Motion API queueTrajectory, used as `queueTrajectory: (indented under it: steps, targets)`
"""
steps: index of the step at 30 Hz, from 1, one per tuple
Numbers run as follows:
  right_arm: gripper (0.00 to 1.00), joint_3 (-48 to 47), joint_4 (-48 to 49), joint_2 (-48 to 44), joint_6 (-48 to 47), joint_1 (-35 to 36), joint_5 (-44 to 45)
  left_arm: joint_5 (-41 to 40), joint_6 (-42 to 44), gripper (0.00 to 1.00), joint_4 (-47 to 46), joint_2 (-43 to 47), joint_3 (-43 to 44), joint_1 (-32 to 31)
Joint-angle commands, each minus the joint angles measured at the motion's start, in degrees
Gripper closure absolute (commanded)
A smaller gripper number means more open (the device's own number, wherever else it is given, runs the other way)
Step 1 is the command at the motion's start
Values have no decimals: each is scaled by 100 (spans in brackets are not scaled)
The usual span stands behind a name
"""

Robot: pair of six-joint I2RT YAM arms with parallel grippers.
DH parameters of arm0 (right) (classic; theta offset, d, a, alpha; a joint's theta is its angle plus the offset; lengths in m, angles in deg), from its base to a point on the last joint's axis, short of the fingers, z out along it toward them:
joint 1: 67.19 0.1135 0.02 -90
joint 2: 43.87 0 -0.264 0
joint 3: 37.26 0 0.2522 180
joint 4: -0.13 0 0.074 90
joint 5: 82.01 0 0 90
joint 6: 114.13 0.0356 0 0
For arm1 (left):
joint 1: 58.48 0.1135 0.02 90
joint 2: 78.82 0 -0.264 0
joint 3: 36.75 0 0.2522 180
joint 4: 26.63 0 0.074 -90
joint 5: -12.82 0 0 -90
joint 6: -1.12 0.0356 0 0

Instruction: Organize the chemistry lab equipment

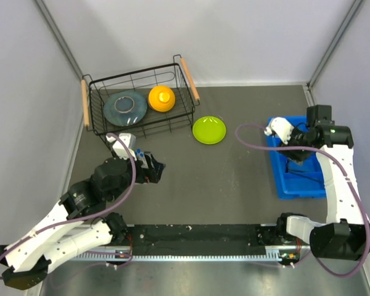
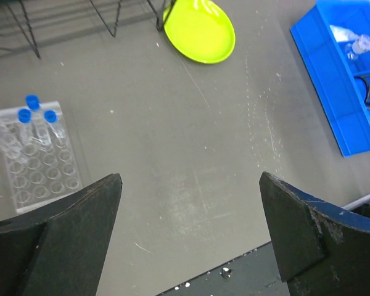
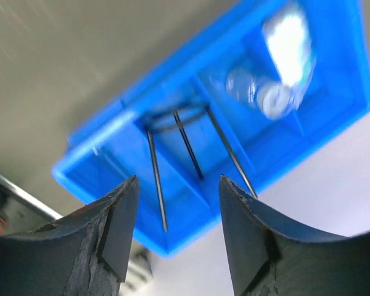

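I count 2 arms over the grey tabletop. The left end effector hangs with its 2 fingers spread wide and nothing between them. It is just beside the 1 clear plastic tube rack, which stands on the tabletop to its left. In that rack I can count 5 small clear blue-capped test tubes, and the leftmost is cut off by the frame edge. The right end effector hovers above the 1 blue plastic bin, its fingers partly apart and gripping nothing. In 1 compartment of the bin lie 1 crinkly clear packet and 1 small clear bottle, touching each other. The next compartment holds a dark curved frame with 3 thin dark lines running from it. I cannot tell which are goggle arms and which is a rod. At the far side, 1 lime-green round plate sits beside 1 black wire basket, which holds 1 grey plate and 1 orange bowl.
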State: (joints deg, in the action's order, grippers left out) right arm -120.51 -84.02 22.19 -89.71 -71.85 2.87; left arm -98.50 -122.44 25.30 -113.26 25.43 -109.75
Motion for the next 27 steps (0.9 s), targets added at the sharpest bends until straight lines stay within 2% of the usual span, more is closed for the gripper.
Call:
queueTrajectory:
  steps: [1, 2, 3, 4, 5, 6, 8, 12, 16, 19, 20, 21, 27]
  targets:
    - [41, -574, 94, -155, 1423, -26, -2587, -408, 499, 1, 322, -195, 780, 143]
    - [40, -618, 304, -190, 1695, -26, -3164, -434, 552, 1, 375, -308, 913, 161]
    - [38, -627, 707, -234, 2237, -34, -3414, -452, 657, 1, 436, -362, 1045, 204]
    - [32, -627, 946, -278, 2504, -34, -3642, -478, 710, 1, 550, -423, 1325, 222]
    - [31, -635, 1157, -313, 2741, -26, -3967, -504, 772, 1, 603, -528, 1458, 248]
    - [27, -644, 1577, -418, 3231, -34, -4074, -522, 842, 1, 656, -573, 1581, 249]
    - [22, -653, 1905, -524, 3604, -26, -4320, -575, 877, 1, 779, -678, 1933, 257]
    - [3, -583, 2705, -814, 4578, -26, -4269, -557, 895, 1, 832, -714, 2285, 257]
    - [1, -425, 3504, -1200, 5283, -26, -3707, -505, 878, 1, 832, -696, 2513, 257]
    - [1, -302, 3848, -1359, 5862, -34, -2988, -461, 886, 1, 858, -670, 2619, 257]
    - [1, -310, 3970, -1411, 6047, -34, -2472, -461, 886, 1, 858, -661, 2628, 257]
    - [1, -345, 3989, -1421, 6457, -43, -2267, -469, 886, 1, 885, -652, 2646, 257]
    - [1, -635, 4042, -1500, 7497, -43, -1212, -487, 913, 1, 937, -494, 2699, 257]
